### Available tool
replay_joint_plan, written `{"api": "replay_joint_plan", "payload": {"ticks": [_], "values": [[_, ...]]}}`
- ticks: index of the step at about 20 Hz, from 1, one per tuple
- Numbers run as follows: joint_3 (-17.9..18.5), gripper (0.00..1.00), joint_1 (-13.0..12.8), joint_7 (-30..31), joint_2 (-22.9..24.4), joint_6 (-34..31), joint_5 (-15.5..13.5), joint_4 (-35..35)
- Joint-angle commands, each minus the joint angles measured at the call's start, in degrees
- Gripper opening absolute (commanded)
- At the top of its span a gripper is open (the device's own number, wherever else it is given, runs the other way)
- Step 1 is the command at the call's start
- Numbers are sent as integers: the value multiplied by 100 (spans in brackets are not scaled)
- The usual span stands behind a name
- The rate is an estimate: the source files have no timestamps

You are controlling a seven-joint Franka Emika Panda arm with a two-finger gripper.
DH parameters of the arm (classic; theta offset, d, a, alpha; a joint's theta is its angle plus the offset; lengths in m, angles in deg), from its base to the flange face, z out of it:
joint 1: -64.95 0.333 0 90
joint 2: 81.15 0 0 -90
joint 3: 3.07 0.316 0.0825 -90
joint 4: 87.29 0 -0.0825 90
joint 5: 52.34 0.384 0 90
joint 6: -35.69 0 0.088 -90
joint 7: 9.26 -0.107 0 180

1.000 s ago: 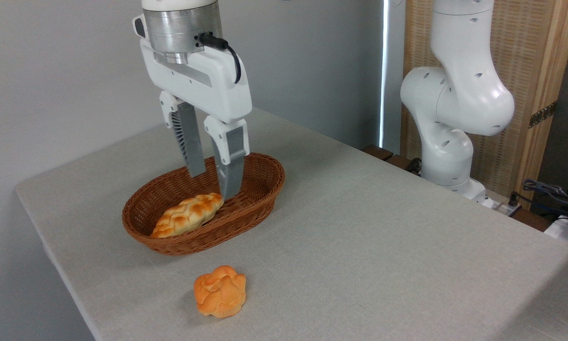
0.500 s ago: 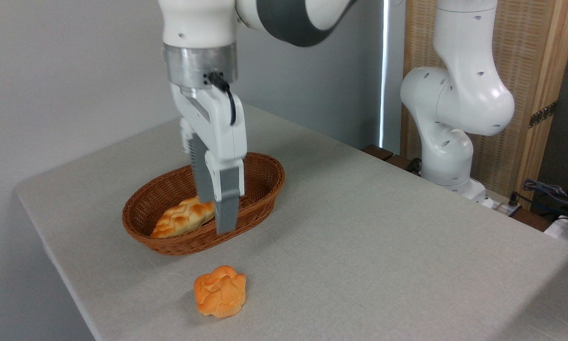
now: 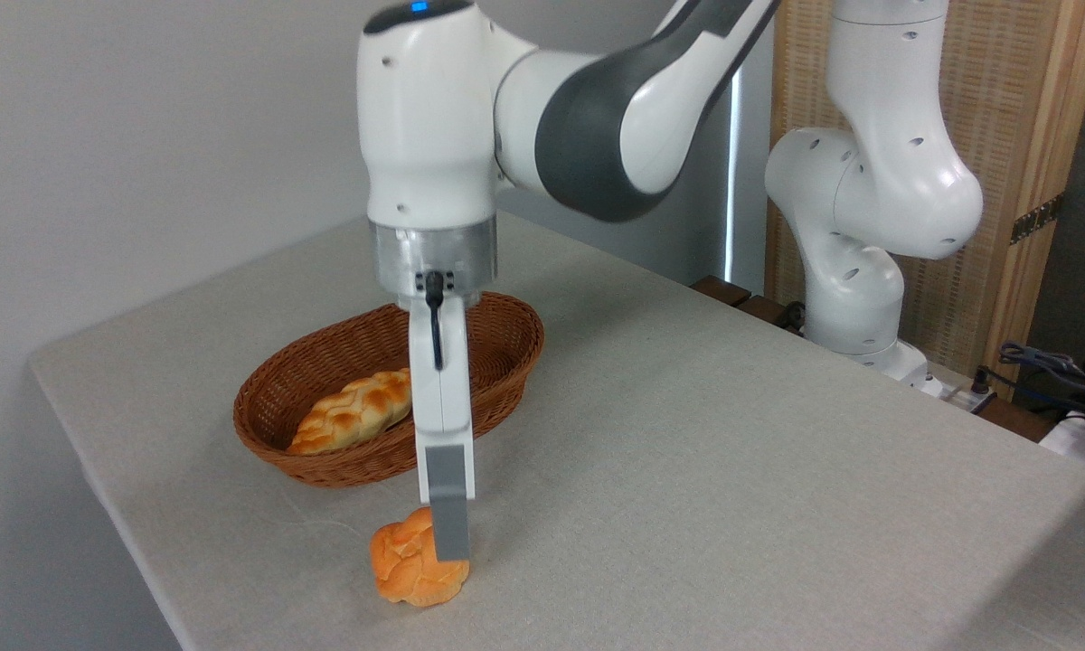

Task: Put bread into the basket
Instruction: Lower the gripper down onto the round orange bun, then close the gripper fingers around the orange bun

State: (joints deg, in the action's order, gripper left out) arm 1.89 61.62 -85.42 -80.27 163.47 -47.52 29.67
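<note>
Small lumpy orange-golden bun [image 3: 411, 568] sits on the grey tabletop [image 3: 687, 470] in front of the oval brown wicker basket [image 3: 506, 348] — white end effector [image 3: 449, 542] edge-on over it, opening unreadable — off-centre closing could nudge the bun away.

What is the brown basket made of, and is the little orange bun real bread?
The basket looks like woven wicker: thin brown strands cross all round its wall. The bun looks lumpy and very bright orange, so it may be a foam or plastic toy, but the picture alone can't settle it.
</note>
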Motion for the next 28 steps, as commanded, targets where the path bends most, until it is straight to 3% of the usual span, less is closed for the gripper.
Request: {"api": "replay_joint_plan", "payload": {"ticks": [1,11,24,25,26,28], "values": [[-21,100,-27,-329,88,167,186,274],[-144,100,-53,-549,-61,229,186,362],[-223,100,-62,-549,-299,791,186,380],[-223,96,-62,-558,-308,809,186,389],[-223,80,-62,-610,-342,809,195,380],[-223,63,-62,-873,-360,818,195,389]]}}
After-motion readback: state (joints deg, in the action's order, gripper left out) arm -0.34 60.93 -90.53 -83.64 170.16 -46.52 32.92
